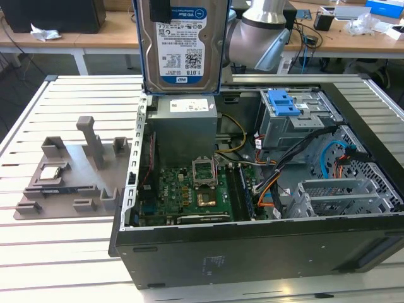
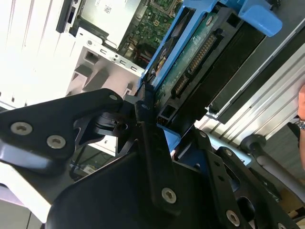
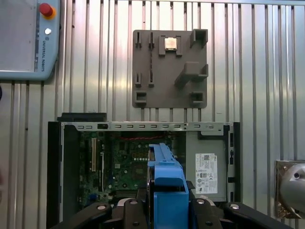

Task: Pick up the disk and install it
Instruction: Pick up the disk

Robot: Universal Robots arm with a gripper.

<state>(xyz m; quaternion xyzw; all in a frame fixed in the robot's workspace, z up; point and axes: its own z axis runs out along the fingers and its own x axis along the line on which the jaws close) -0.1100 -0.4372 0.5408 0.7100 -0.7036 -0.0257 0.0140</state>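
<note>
1. Lying nearest in the open computer case (image 1: 252, 249), the motherboard (image 1: 189, 189) is left exposed. It could be struck and damaged if the disk (image 1: 182, 44) were let slip.
2. Loose cables (image 1: 268, 183) are strewn between the board and the drive cage (image 1: 297, 126) at the exterior view's right. The disk's blue carrier frame could be snagged on them during any descent.
3. A blue bracket (image 1: 282, 102) is seated atop the cage. On a misjudged approach the disk could be jammed against it or against the cage's metal edge.
4. Farthest back, the disk is held upright, high above the case's far rim and the power supply (image 1: 186, 117), with its label turned to the exterior view. The tool (image 3: 167, 198) is closed on the carrier frame, as is seen in both wrist views. Since only the plastic edge appears to be clamped, the disk could be twisted or loosened in the grip by a jolt.
</note>
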